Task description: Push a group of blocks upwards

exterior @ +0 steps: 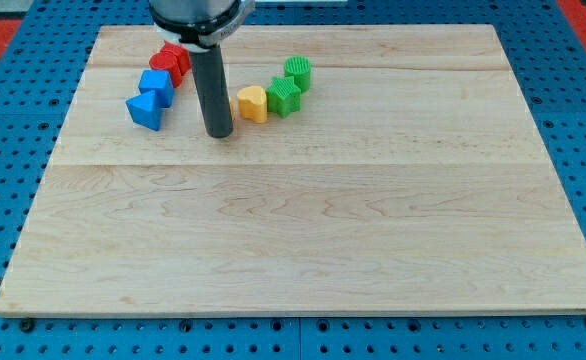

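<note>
My tip (219, 132) rests on the board near the view's top left, just left of a yellow block (252, 103); a sliver of another yellow block (232, 104) shows right behind the rod. Two green blocks sit to the right: one (284, 96) touching the yellow block, one (297, 72) above it. Left of the rod are two blue blocks, one (145, 110) lower and one (156, 85) above it. A red block (171, 62) sits above them, with more red partly hidden behind the rod.
The wooden board (303, 230) lies on a blue perforated table (3, 180). The arm's dark body (198, 15) hangs over the board's top edge.
</note>
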Available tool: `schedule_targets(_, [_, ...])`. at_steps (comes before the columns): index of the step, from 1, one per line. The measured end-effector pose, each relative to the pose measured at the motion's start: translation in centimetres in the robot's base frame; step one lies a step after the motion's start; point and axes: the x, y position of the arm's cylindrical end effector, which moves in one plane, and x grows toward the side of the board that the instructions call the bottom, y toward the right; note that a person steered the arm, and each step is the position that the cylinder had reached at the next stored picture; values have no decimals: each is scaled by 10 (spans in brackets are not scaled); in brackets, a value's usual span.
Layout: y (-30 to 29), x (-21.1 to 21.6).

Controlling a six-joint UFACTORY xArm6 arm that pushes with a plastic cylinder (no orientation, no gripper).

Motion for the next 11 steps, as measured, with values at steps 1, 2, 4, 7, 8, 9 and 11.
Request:
schedule_targets(1, [-17,-15])
schedule_targets(2, [-31,23])
schedule_targets(4, [-103,5])
schedule_targets(7, [-109,-9])
schedule_targets(8, [-106,25])
schedule_targets(9, [-86,27])
schedule_targets(11, [-87,-20])
